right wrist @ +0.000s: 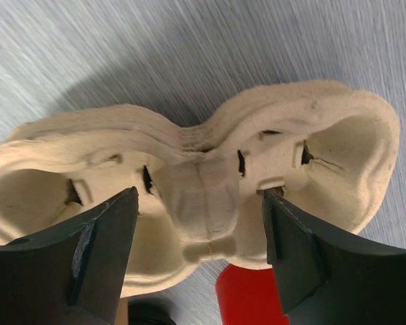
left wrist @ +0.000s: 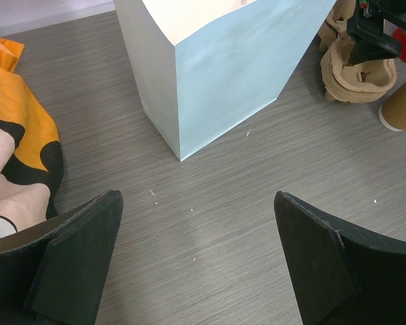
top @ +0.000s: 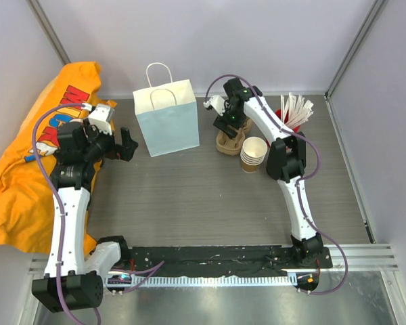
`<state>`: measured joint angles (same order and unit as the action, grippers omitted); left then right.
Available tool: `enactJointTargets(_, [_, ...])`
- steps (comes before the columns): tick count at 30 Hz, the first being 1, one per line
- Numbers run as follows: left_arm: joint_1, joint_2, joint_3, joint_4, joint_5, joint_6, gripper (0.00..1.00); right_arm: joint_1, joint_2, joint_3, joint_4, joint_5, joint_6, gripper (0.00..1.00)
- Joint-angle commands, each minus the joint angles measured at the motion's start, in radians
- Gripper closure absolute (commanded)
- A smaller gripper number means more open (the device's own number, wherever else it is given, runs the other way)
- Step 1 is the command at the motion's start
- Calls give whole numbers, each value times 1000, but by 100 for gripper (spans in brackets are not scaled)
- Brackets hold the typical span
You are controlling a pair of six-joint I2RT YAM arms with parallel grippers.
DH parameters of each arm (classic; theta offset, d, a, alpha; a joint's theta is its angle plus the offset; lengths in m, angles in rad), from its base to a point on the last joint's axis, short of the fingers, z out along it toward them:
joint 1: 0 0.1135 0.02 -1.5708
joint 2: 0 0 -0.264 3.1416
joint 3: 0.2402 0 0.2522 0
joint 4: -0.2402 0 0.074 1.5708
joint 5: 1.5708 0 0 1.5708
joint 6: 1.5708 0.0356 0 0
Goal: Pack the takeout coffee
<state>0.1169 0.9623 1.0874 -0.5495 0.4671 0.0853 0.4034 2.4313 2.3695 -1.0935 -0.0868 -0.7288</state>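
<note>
— Top view?
— Left gripper (top: pixel 126 144) at middle left, spread wide, empty. Right gripper (top: pixel 229 128) at upper centre on the cup carriers (top: pixel 229 144), right of the paper bag (top: pixel 167 122).
— Left wrist?
— Fingers wide apart above the table (left wrist: pixel 210 223).
— Right wrist?
— Jaws parted astride the carrier's middle ridge; contact unclear. I can't tell where the takeout coffee is.

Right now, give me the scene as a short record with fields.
left gripper: open, over the grey wood-grain table
right gripper: open, straddling the middle of the beige moulded pulp cup carrier stack
bag: pale blue paper bag with handles, upright, left of the carriers
cups: stack of lidless brown paper cups, right of the carriers
lidded coffee: not seen
</note>
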Motion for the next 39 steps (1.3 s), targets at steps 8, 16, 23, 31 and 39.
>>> enactJointTargets(8, [15, 15, 0, 6, 36, -12, 0, -2, -6, 48, -37, 13, -49, 41])
enactJointTargets(16, [17, 13, -3, 13, 41, -15, 0, -2, -23, 46, -77, -42, -81, 63])
enactJointTargets(23, [15, 9, -7, 13, 41, -15, 0, -2, -49, 46, -63, -53, -70, 72])
enactJointTargets(31, [18, 4, -12, 17, 44, -16, 0, -2, -115, 43, -6, -36, -47, 72])
enactJointTargets(39, [18, 4, -15, 22, 44, -15, 0, -3, -202, 10, 49, -50, -29, 71])
